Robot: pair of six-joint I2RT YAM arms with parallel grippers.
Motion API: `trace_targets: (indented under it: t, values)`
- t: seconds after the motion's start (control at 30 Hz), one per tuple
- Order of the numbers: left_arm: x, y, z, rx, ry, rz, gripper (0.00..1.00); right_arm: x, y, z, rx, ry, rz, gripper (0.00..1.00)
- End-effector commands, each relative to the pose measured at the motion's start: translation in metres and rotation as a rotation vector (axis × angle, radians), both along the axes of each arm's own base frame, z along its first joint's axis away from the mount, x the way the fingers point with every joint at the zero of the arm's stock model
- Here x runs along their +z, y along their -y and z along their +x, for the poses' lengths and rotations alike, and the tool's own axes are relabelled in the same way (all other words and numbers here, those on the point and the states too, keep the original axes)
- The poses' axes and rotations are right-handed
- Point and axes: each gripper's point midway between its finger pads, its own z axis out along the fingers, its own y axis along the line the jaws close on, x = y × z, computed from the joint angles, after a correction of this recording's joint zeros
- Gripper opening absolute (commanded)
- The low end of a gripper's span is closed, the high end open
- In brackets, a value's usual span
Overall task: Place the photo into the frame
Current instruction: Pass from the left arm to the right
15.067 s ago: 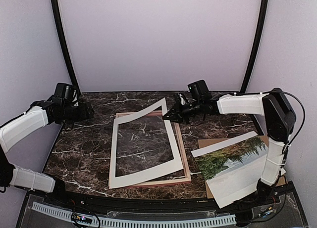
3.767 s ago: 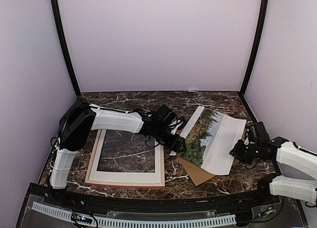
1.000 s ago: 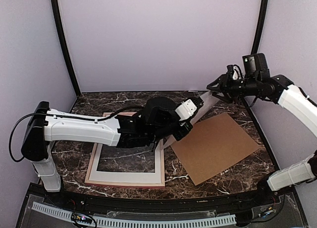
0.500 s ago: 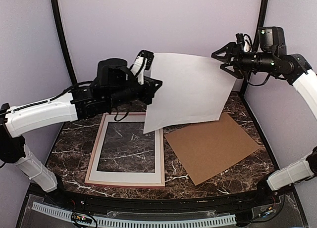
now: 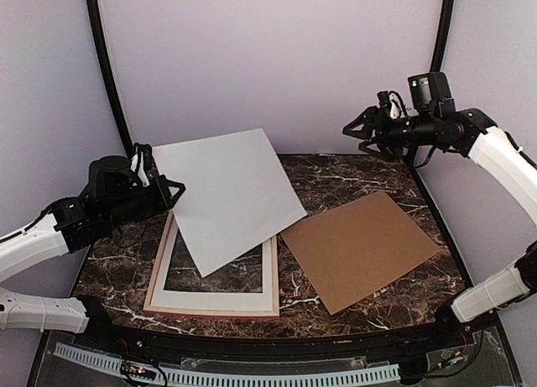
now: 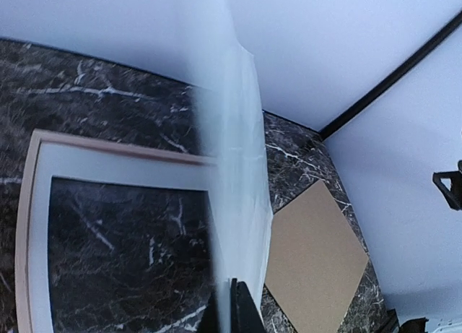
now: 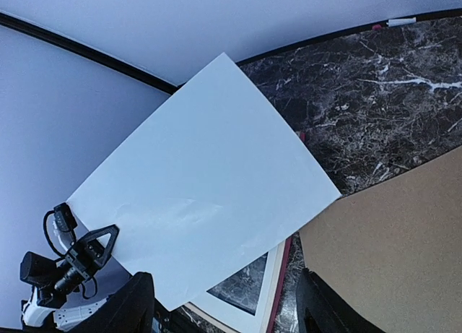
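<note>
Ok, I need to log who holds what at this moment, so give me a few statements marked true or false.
1. The left claw is shut on the edge of the photo. True.
2. The right claw also grips the photo. False: it is open, raised and apart from the photo.
3. The brown backing board lies flat, to the right of the frame. True.
4. The photo lies flat inside the frame. False: it hangs tilted above the frame, plain white side showing.

A brown board [image 5: 361, 248] is laid flat on the right of the dark marble bench [image 5: 352, 173]. A white mat board [image 5: 218, 302] with a window is laid flat on the near left, just beside it.
</note>
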Motion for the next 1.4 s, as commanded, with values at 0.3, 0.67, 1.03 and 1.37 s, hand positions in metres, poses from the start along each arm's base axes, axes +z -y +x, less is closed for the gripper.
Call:
trace_targets:
  t: [0.3,0.67,1.03,1.37]
  values:
    - [-0.085,-0.047,-0.021,0.247,-0.265,-0.342,0.0,-0.119,-0.085,-0.012,0.137,-0.158,0.035,0.68]
    - [-0.08,-0.032,-0.018,0.235,-0.318,-0.594,0.0,-0.199,-0.183,-0.046,0.259,-0.302,0.087,0.72]
    - [-0.066,-0.04,-0.004,0.306,-0.258,-0.651,0.0,-0.213,-0.182,-0.062,0.192,-0.386,0.224,0.72]
    - [-0.059,-0.032,0.003,0.294,-0.258,-0.678,0.0,-0.226,-0.216,-0.078,0.253,-0.46,0.297,0.71]
